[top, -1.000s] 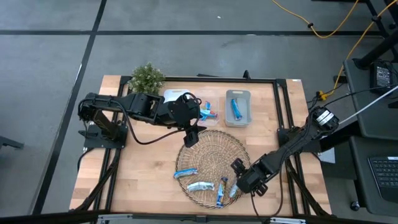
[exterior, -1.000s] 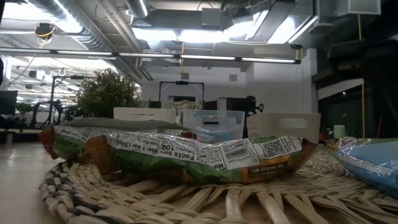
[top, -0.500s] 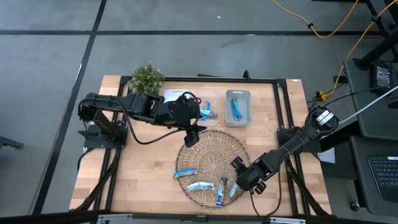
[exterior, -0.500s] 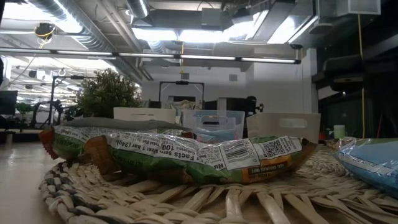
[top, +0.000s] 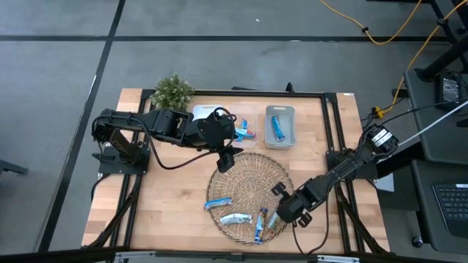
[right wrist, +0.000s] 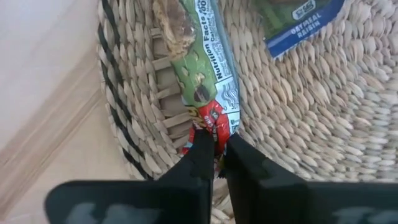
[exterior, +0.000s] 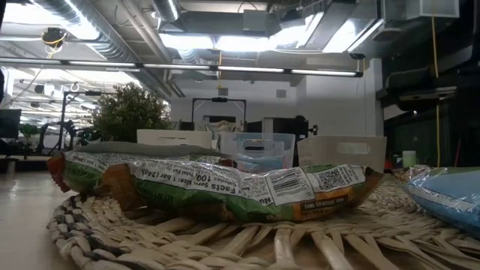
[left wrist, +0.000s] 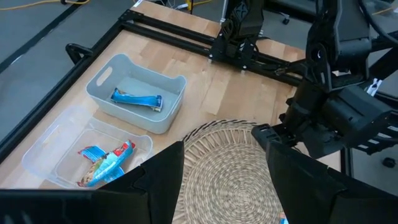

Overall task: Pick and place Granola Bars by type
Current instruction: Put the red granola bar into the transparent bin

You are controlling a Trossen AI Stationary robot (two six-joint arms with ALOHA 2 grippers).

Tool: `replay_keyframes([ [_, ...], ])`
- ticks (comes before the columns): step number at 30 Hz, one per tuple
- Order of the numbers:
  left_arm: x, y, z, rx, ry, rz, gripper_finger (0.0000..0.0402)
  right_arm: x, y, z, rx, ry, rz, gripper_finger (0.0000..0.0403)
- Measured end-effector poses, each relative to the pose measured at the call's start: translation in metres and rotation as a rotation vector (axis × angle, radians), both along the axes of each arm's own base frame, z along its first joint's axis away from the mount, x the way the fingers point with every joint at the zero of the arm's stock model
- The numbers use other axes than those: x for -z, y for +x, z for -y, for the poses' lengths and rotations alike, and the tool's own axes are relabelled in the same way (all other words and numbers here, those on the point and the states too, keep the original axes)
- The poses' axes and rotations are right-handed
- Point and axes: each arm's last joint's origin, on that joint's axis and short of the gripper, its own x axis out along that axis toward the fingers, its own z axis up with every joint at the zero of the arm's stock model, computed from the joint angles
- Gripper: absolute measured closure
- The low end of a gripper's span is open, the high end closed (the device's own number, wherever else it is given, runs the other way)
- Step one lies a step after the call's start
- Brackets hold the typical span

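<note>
- Right wrist view: a green foil-wrapped granola bar with a red end lies at the edge of the round woven wicker basket tray, and the right gripper has its two dark fingers nearly together, pinching that red end.
- From above, the right gripper sits at the tray's right front rim, just beside several blue and silver wrapped bars.
- One blue bar lies in the grey rectangular plastic bin; blue-and-red bars lie in the clear bin beside it.
- The left gripper hangs over the tray's back rim, fingers half open, holding nothing.
- A small potted green plant stands at the table's back left.
</note>
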Motion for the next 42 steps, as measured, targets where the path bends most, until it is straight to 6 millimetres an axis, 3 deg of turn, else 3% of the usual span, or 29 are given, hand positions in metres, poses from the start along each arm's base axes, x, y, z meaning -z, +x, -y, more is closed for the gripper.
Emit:
replay_keyframes([
  [6, 0.000, 0.000, 0.000, 0.003, 0.003, -0.001, 0.0182, -0.017, 0.005, -0.002, 0.023, -0.039, -0.008, 0.0378],
  [12, 0.000, 0.000, 0.000, 0.009, 0.012, -0.003, 0.0182, -0.061, 0.004, 0.001, 0.098, -0.081, 0.045, 0.0385],
  [15, 0.000, 0.000, 0.000, 0.011, 0.013, -0.003, 0.0182, -0.094, -0.002, 0.011, 0.233, -0.123, 0.086, 0.0382],
  [19, 0.000, 0.000, 0.000, 0.012, 0.014, -0.004, 0.0182, -0.152, -0.017, 0.027, 0.456, -0.094, 0.176, 0.0386],
  [23, 0.000, 0.000, 0.000, 0.025, 0.034, -0.008, 0.0182, -0.211, -0.034, 0.043, 0.597, 0.041, 0.348, 0.0385],
  [27, 0.000, 0.000, 0.000, 0.017, 0.042, -0.007, 0.0182, -0.249, -0.053, 0.061, 0.688, 0.165, 0.472, 0.0382],
  [31, 0.000, 0.000, -0.001, 0.011, 0.046, -0.007, 0.0182, -0.269, -0.072, 0.084, 0.782, 0.272, 0.544, 0.0386],
  [35, 0.000, 0.000, 0.001, 0.014, 0.046, -0.006, 0.0182, -0.281, -0.083, 0.109, 0.843, 0.268, 0.636, 0.0384],
  [42, 0.000, 0.000, 0.001, -0.005, 0.063, -0.003, 0.0182, -0.303, -0.066, 0.161, 0.807, 0.291, 0.811, 0.0386],
])
